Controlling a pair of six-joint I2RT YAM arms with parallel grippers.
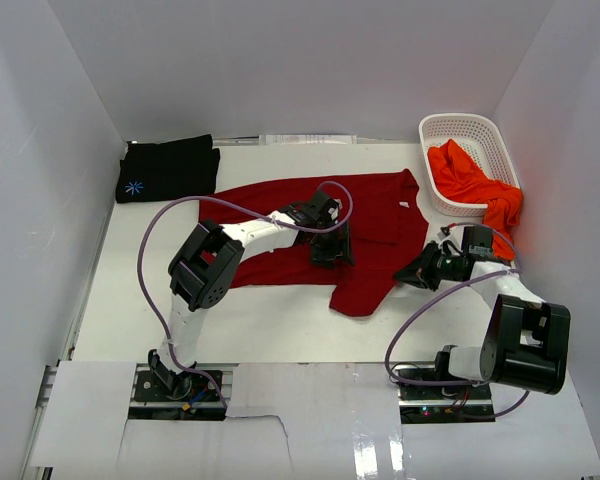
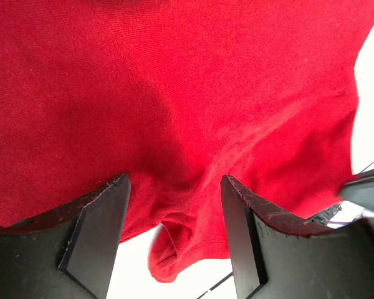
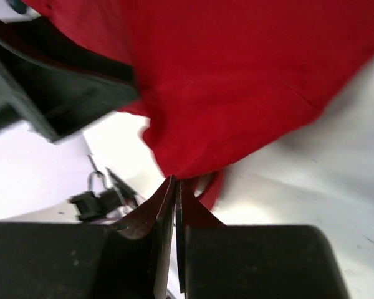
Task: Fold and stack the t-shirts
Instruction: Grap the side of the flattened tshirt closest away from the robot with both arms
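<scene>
Dark red t-shirt (image 1: 380, 215) laid on table (image 1: 280, 320) centre. Left gripper (image 1: 331, 245) held spread over shirt middle. Right gripper (image 1: 412, 272) pressed together, shirt edge pinched. Black t-shirt (image 1: 167, 170) folded far-left; orange-red t-shirt (image 1: 470, 180) draped over basket (image 1: 460, 125).

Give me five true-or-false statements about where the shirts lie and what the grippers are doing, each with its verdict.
1. The black t-shirt lies folded at the table's far left. True.
2. The orange-red t-shirt is spread flat on the table. False: it is bunched in the white basket, spilling over its near rim.
3. The right gripper is shut on an edge of the dark red t-shirt. True.
4. The left gripper is shut. False: its fingers stand apart over the dark red cloth.
5. The dark red t-shirt is stacked on the black one. False: it lies spread out mid-table, not on top of it.
</scene>
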